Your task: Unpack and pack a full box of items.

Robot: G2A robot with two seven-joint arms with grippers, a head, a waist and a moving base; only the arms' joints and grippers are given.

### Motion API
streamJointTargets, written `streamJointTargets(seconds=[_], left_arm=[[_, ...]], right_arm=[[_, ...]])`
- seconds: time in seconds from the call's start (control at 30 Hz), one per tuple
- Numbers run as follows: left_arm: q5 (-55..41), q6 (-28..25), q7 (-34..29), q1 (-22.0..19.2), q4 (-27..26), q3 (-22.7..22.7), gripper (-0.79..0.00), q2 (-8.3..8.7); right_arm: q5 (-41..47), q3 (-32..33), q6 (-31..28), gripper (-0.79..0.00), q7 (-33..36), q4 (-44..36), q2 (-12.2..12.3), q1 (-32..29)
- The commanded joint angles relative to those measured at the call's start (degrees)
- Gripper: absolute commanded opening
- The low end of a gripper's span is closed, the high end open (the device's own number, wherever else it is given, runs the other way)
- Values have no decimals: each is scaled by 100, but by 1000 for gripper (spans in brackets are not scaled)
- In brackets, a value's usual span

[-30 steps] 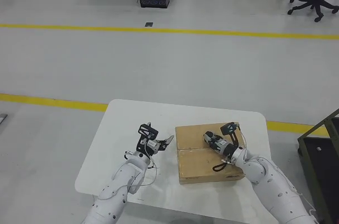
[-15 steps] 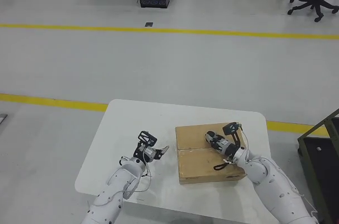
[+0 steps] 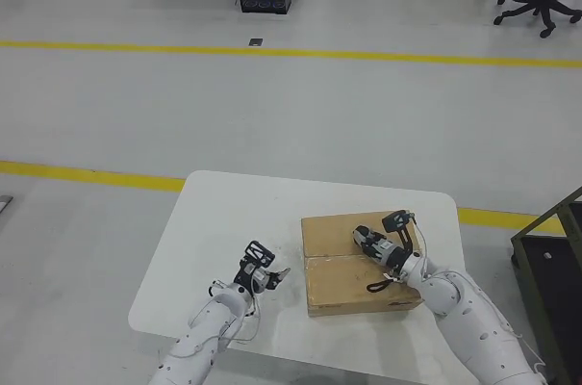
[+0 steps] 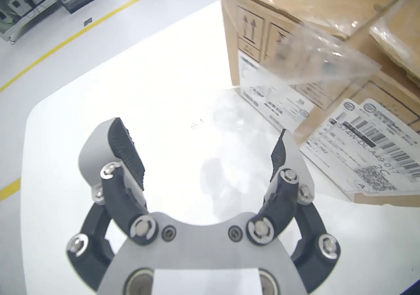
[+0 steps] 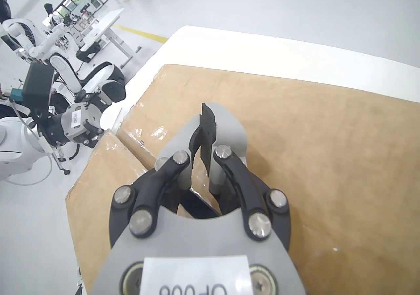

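The cardboard box [image 3: 358,274] is seen on the right half of the white table [image 3: 223,207], its two top flaps lying flat and meeting at a seam [image 3: 353,256] that runs left to right. From the box's left face a strip of clear tape [image 4: 311,59] is seen standing loose, free at one end.

The right gripper [image 3: 360,234] is held over the far flap, just above the seam; its fingers [image 5: 206,127] are pressed together and nothing is seen between them. It has hardly shifted over the last second.

The left gripper [image 3: 279,274] has been drawn back: a second ago it was at the box's left edge by the seam, and it is now found nearer and lower on the table, just beside the middle of the box's left side but apart from it. Its jaws are spread wide and nothing is held.

The tape is judged to have been let go. With the seam freed on that side, the flaps remain to be lifted, so unpacking is judged barely begun.
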Motion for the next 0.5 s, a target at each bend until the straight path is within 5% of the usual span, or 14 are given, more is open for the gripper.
streamJointTargets(seconds=[0.0, 0.47], left_arm=[[26, -30, 68, -134, 216, 122, 0, -39], [-91, 246, 961, -535, 753, 497, 0, -252]], right_arm=[[-11, 6, 0, -785, -4, -18, 0, -15], [-35, 63, 58, -785, -57, -98, -9, -121]])
